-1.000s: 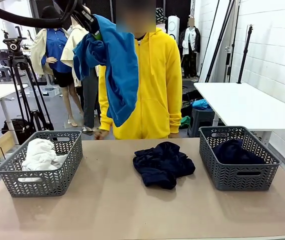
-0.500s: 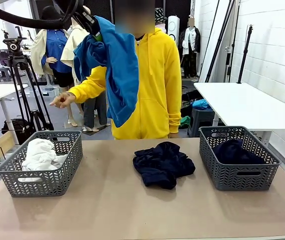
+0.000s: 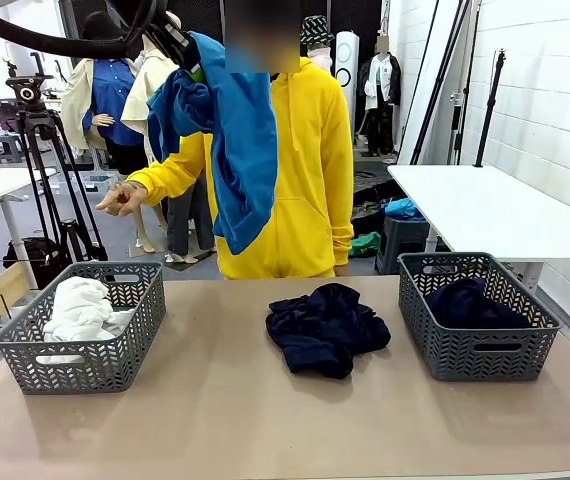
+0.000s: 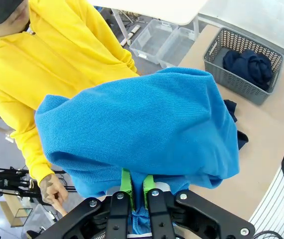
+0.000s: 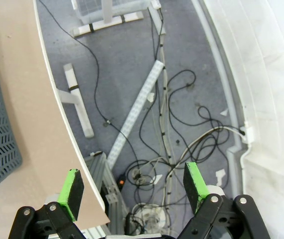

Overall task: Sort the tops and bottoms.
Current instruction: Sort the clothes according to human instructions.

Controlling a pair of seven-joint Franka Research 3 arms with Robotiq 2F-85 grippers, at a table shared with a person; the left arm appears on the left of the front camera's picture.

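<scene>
Left gripper [image 4: 137, 183] clamped on blue top [image 4: 142, 124], hanging high. Swing over left basket [image 3: 85, 365] holding white top [image 3: 77, 305], lower till cloth pools, release. Pinch looks deep, but go slow.

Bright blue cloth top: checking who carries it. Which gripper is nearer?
Left. The left gripper is shut on the bright blue cloth top, holding it aloft; the right gripper hangs open off the table, above the floor.
</scene>
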